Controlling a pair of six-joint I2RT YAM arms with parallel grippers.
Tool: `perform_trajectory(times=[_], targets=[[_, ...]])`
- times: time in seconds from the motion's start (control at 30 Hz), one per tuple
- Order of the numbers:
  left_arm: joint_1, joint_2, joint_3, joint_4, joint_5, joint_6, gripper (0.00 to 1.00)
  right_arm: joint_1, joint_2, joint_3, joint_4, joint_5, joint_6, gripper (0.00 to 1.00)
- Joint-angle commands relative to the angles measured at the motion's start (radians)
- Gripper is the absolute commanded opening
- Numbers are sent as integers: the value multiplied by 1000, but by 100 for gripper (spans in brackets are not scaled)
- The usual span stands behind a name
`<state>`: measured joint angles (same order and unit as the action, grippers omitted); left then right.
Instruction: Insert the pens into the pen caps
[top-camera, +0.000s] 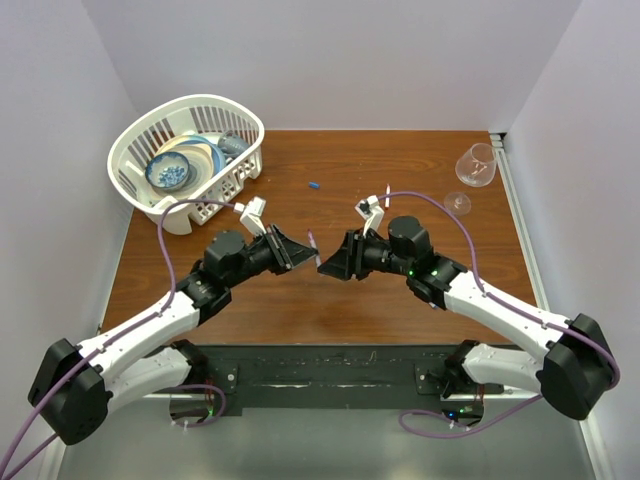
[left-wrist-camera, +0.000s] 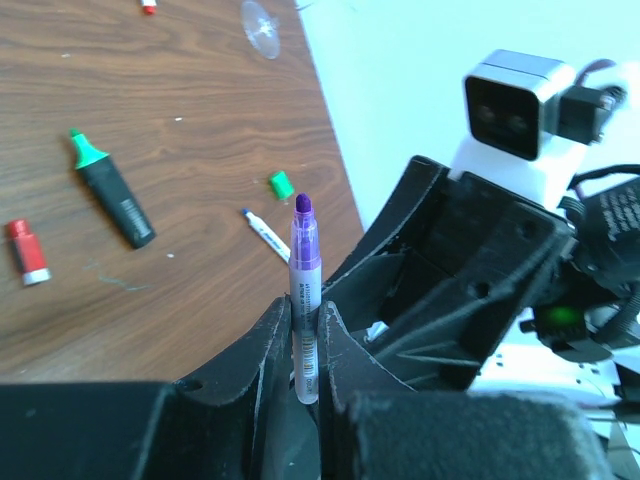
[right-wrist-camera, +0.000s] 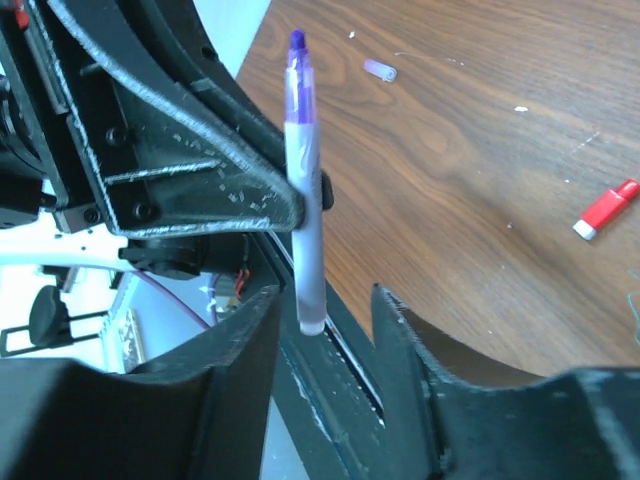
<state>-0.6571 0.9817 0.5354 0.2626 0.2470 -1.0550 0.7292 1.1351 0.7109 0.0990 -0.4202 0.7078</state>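
My left gripper (left-wrist-camera: 303, 312) is shut on a thin purple pen (left-wrist-camera: 305, 270), purple end outward; the pen also shows in the top view (top-camera: 313, 243). My right gripper (right-wrist-camera: 325, 295) faces it tip to tip at mid-table, open, with the pen's (right-wrist-camera: 303, 190) pale end between its jaws and not gripped. On the table lie a black marker with a green tip (left-wrist-camera: 112, 190), a white stick pen (left-wrist-camera: 265, 230), a green cap (left-wrist-camera: 282, 185), a red cap (left-wrist-camera: 28, 252) and a blue cap (top-camera: 314, 185). A red cap (right-wrist-camera: 607, 210) and a small purple cap (right-wrist-camera: 380, 70) also show.
A white basket (top-camera: 135, 150) with bowls stands at the back left. A stemmed glass (top-camera: 478, 165) stands at the back right. White walls enclose the table on three sides.
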Motion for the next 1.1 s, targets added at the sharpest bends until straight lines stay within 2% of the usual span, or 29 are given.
perform_trajectory(times=[0.0, 0.17, 0.27, 0.3, 0.37, 0.5, 0.7, 0.73, 0.83, 0.87, 0.93, 0.97, 1.07], targets=[[-6, -15, -9, 130, 48, 9, 0, 9, -17, 6, 90, 9, 27, 42], [-6, -21, -40, 185, 49, -5, 0, 15, 0, 9, 107, -3, 38, 42], [-4, -18, -40, 190, 52, -5, 0, 18, 2, 1, 116, -2, 39, 35], [-4, -21, -40, 190, 51, -3, 0, 18, 2, -2, 119, -2, 39, 29], [-6, -32, -43, 181, 41, 0, 0, 19, 0, -5, 125, 0, 44, 26], [-6, -55, -35, 156, 11, 13, 0, 19, 12, -2, 131, -3, 59, 37], [-4, -58, -22, 150, 14, 23, 0, 24, 26, -1, 143, -22, 61, 31], [-6, -60, -22, 150, 12, 23, 0, 24, 29, -1, 154, -31, 58, 27], [-4, -51, -22, 165, 20, 21, 0, 24, 35, 1, 165, -51, 55, 0], [-6, -49, -18, 164, 23, 21, 0, 22, 32, -4, 166, -49, 53, 0], [-4, -57, -17, 149, 14, 24, 18, 22, 22, -8, 160, -39, 53, 0], [-6, -73, -17, 130, -1, 30, 43, 22, 14, -11, 159, -34, 55, 0], [-6, -118, 20, -20, -99, 59, 66, 24, -32, -16, 102, 27, 39, 0]])
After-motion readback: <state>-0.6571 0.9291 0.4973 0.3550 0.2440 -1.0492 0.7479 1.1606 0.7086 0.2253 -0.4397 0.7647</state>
